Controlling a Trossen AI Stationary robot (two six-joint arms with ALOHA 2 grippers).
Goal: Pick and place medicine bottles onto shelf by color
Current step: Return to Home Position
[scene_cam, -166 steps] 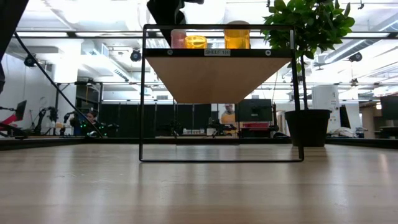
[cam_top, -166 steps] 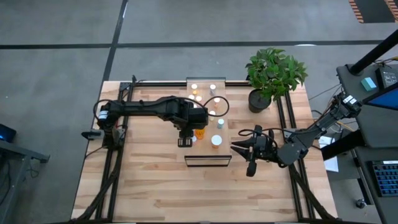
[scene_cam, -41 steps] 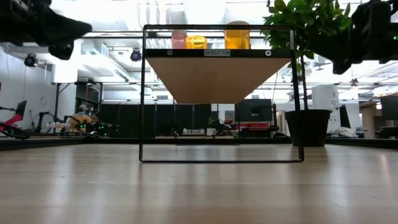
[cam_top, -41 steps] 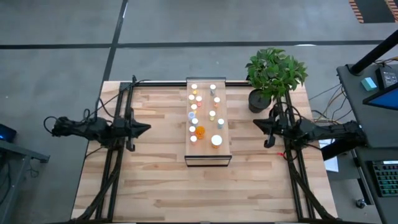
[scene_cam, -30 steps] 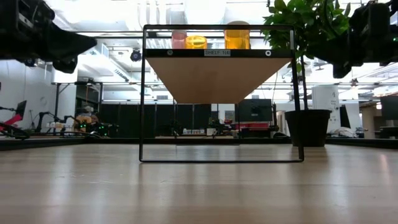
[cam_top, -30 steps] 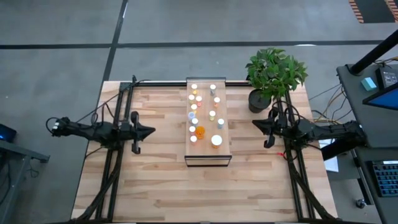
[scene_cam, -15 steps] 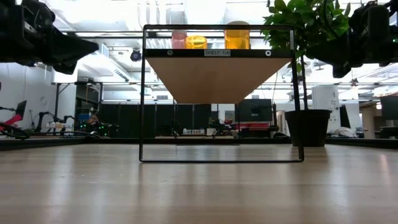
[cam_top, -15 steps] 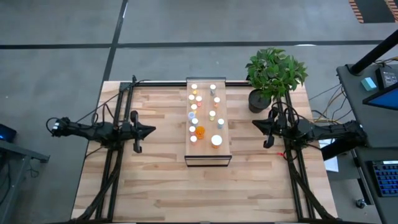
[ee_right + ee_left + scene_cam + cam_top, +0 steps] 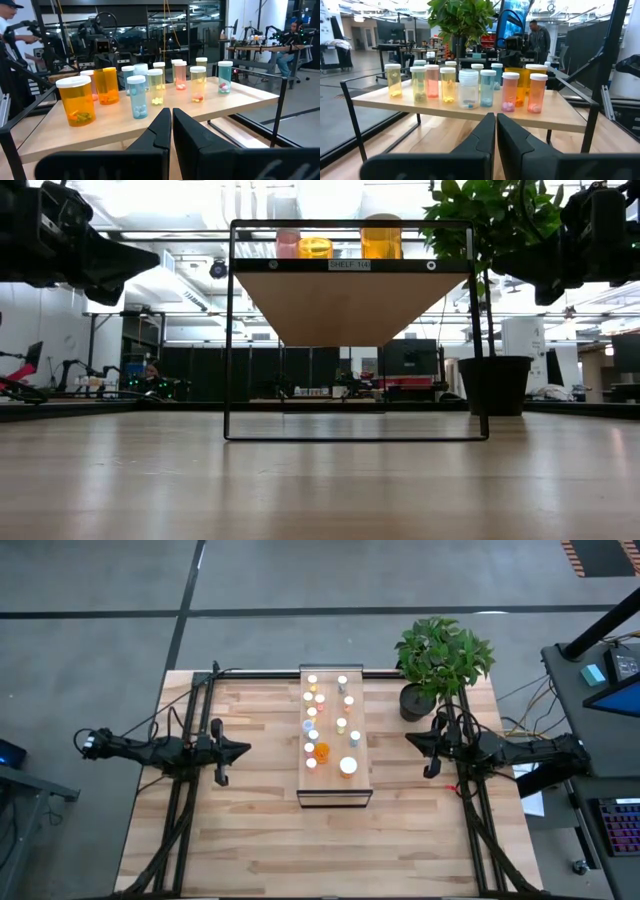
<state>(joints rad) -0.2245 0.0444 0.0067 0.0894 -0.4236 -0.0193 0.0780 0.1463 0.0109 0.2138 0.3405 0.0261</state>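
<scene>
Medicine bottles (image 9: 327, 725) stood upright in a loose cluster on the shelf (image 9: 335, 792) at the middle of the table (image 9: 260, 840), with orange, yellow, pink and pale blue bodies under white caps. The left gripper (image 9: 243, 749) hung over the table's left side. The right gripper (image 9: 410, 738) hung over its right side near the potted plant (image 9: 440, 660). Each pointed toward the shelf, well apart from it, with fingers pressed together around nothing.
</scene>
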